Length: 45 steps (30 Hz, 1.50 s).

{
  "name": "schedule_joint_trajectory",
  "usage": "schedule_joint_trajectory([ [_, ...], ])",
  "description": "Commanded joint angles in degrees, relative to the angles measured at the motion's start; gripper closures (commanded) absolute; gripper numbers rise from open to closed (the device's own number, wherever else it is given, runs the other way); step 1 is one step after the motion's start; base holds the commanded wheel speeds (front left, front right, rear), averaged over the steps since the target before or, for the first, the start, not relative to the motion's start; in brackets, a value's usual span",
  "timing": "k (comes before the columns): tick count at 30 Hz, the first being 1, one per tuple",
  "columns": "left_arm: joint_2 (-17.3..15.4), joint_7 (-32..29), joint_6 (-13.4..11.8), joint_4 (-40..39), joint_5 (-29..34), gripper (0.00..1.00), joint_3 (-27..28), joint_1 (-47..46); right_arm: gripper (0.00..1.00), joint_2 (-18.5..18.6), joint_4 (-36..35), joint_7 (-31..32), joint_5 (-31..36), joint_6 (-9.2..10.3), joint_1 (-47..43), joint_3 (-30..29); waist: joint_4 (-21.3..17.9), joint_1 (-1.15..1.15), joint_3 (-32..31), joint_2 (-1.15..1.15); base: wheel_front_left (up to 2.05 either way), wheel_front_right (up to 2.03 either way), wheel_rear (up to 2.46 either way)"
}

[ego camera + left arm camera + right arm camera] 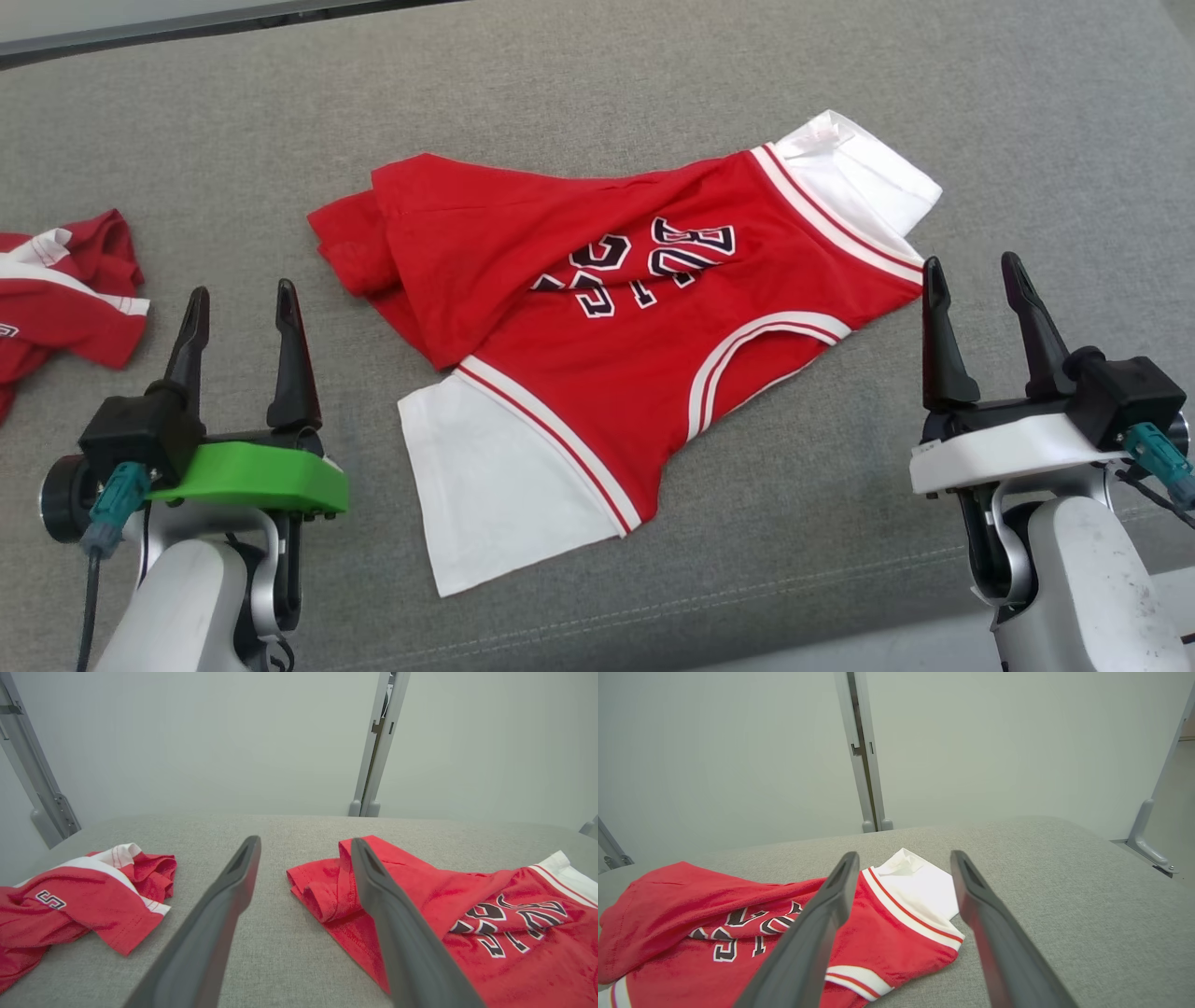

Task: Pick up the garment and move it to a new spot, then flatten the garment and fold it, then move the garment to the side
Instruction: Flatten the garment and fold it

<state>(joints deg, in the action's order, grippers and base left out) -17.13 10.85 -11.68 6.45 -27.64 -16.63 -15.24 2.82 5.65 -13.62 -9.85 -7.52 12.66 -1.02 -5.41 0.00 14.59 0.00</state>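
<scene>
Down at the near edge, the left end effector (241, 291) sits with its 2 dark fingers spread wide and nothing between them, and the right end effector (972, 263) mirrors it on the other side, just as wide and just as empty. Between them on the grey surface (794, 523) lies the garment (597, 364), a red jersey with white sleeves. The near sleeve (485, 485) is laid out fairly flat and points toward the robot. Moving up, the red body is rumpled, with the black and white lettering (635, 266) creased and slanting. The hem end (364, 243) is bunched and doubled over itself just ahead of the left fingers. The far sleeve (868, 173) sits beyond the right fingers, its tip curled. Off to the left, well apart, a second red garment (65, 289) lies in a heap. This looks like the flattening step: the jersey is down but far from smooth, and no fold has begun. The next move calls for the left end effector to pinch that doubled hem and draw it outward while the right takes the shoulder edge by the far sleeve, so the 2 pull the cloth taut. Catching only the top layer could be the tricky part
</scene>
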Motion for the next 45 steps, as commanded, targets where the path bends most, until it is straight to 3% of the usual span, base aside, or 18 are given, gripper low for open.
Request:
schedule_joint_trajectory([
  [1,-0.68,0.77,-0.52,-0.98,0.73,0.00,0.45,0.99,0.00,0.15,-0.35,0.21,0.55,0.06,-0.14,0.02,1.52,0.00,-1.62,0.00,0.00,0.00,0.00],
  [8,-2.30,2.83,-1.33,-4.98,1.56,0.00,1.84,5.26,0.00,0.18,0.25,0.56,2.27,0.06,-1.07,0.53,2.72,0.00,-4.36,0.00,0.00,0.00,0.00],
  [23,-3.87,3.40,-1.44,-5.29,2.97,0.00,0.35,12.65,0.00,0.16,0.38,1.38,2.56,0.06,-7.35,0.85,2.87,0.00,-9.84,0.00,0.00,0.00,0.00],
  [35,-4.98,1.16,-0.16,-4.33,1.93,0.00,-0.98,12.93,0.00,0.17,-1.96,3.47,1.23,0.06,-10.77,1.57,2.34,0.00,-11.47,0.00,0.00,0.00,0.00],
  [45,-5.09,0.96,-0.56,-3.72,1.73,0.00,-1.12,11.71,0.00,0.17,-2.26,3.63,0.89,0.06,-10.96,1.60,2.50,0.00,-10.97,0.00,0.00,0.00,0.00],
])
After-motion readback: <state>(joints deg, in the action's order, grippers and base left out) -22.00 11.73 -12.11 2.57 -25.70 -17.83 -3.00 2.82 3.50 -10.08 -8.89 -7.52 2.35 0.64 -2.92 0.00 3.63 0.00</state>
